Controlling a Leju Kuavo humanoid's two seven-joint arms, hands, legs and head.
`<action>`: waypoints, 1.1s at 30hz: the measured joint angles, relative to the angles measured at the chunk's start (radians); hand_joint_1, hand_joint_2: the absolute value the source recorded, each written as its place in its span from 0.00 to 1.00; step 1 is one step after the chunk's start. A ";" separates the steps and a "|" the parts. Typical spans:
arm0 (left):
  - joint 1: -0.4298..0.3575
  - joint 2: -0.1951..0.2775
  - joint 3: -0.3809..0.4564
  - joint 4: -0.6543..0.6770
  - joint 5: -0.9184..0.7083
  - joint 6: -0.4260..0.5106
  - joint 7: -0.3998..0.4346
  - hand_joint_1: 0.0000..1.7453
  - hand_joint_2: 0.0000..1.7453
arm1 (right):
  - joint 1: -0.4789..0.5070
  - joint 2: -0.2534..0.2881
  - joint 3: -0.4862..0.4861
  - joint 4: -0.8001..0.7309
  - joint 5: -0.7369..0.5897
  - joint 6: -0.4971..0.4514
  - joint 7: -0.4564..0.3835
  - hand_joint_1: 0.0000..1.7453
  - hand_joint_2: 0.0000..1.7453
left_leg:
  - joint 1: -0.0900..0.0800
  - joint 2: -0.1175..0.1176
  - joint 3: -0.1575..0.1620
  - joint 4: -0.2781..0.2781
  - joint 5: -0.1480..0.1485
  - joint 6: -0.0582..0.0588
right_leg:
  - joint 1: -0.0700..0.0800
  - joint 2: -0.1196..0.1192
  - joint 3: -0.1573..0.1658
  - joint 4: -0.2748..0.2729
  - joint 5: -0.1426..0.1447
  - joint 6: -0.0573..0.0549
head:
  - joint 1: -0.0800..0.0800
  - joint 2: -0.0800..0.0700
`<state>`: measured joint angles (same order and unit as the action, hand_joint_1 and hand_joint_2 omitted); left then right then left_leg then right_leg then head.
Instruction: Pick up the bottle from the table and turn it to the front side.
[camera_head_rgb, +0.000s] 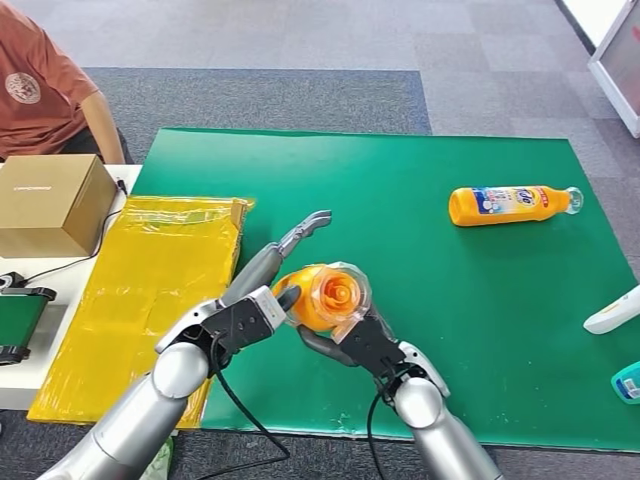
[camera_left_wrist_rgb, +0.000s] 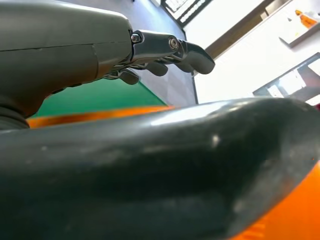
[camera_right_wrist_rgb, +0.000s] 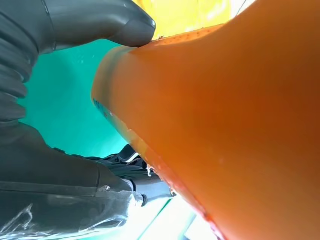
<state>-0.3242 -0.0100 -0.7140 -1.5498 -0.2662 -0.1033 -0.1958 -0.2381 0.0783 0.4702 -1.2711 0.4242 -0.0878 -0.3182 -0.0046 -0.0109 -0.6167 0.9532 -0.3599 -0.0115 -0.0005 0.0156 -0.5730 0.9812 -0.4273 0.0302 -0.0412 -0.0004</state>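
In the left wrist view, a finger seemingly hides most of the bottle (camera_head_rgb: 332, 296).

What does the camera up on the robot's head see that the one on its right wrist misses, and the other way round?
Only the head view takes in the whole scene: a second orange bottle lying on the green mat, a yellow sheet, a cardboard box, a seated person, and the left hand touching the held bottle.

Only the right wrist view shows the thumb pressed on the bottle's orange side, close up.

Both show the right hand gripping that bottle over the mat.
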 joint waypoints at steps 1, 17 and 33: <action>-0.003 -0.001 -0.004 0.002 0.006 -0.007 0.000 0.00 0.00 | -0.003 0.000 0.007 0.000 -0.001 0.001 0.002 1.00 1.00 | 0.000 0.000 0.000 0.000 0.000 0.000 | 0.000 0.000 0.000 0.000 0.000 0.000 | 0.000 0.000; -0.077 -0.003 -0.057 0.039 0.076 -0.082 0.007 1.00 1.00 | -0.021 0.000 0.040 0.034 -0.020 -0.003 0.011 1.00 1.00 | 0.000 0.000 0.000 0.000 0.000 0.001 | 0.000 0.000 0.000 0.000 0.000 0.000 | 0.000 0.000; -0.085 -0.002 -0.060 0.045 0.036 -0.031 0.004 1.00 1.00 | -0.016 0.000 0.059 0.097 -0.029 -0.017 0.020 0.99 1.00 | 0.000 0.000 0.000 0.000 0.000 0.001 | 0.000 0.000 0.000 0.000 0.000 0.000 | 0.000 0.000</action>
<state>-0.4091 -0.0122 -0.7736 -1.5046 -0.2298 -0.1347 -0.1919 -0.2540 0.0786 0.5294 -1.1741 0.3954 -0.1044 -0.2985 -0.0047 -0.0111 -0.6171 0.9532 -0.3595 -0.0109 -0.0004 0.0155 -0.5727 0.9812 -0.4269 0.0304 -0.0413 -0.0004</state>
